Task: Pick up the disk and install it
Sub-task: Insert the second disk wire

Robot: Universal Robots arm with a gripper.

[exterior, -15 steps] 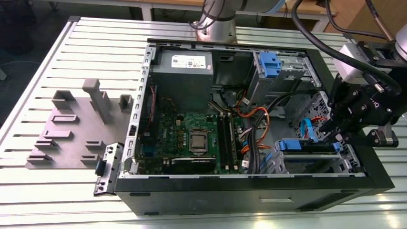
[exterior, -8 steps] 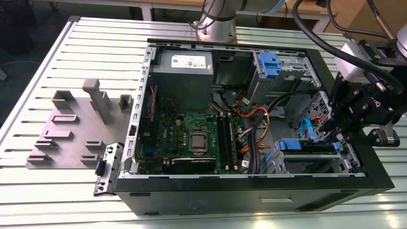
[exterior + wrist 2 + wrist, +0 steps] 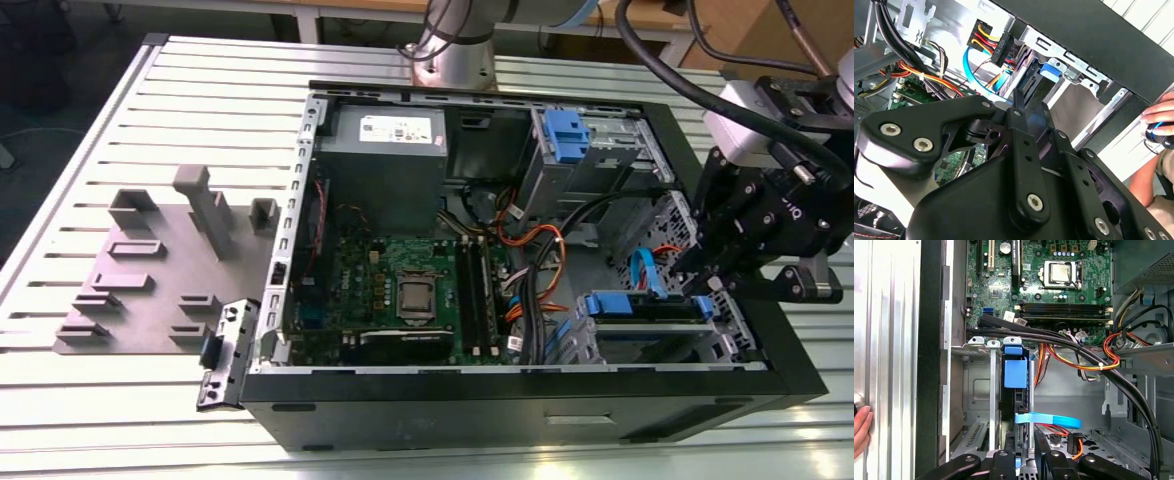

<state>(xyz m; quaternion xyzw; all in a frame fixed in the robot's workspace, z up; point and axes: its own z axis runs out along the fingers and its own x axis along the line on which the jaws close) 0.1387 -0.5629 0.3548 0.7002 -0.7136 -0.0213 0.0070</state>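
We place gripper (image 3: 721,285) at drive-cage end of open computer case (image 3: 534,400), exterior view's right; fingers (image 3: 1004,460) close together around edge of disk (image 3: 1015,372), so we judge it clamped on disk; disk sits edge-on in cage slot (image 3: 991,385), blue carrier tab toward motherboard (image 3: 1054,285); step in hand: seating, we judge; cables (image 3: 1074,357) crowd near; person's hand (image 3: 861,430) rests on table (image 3: 889,340) outside case.
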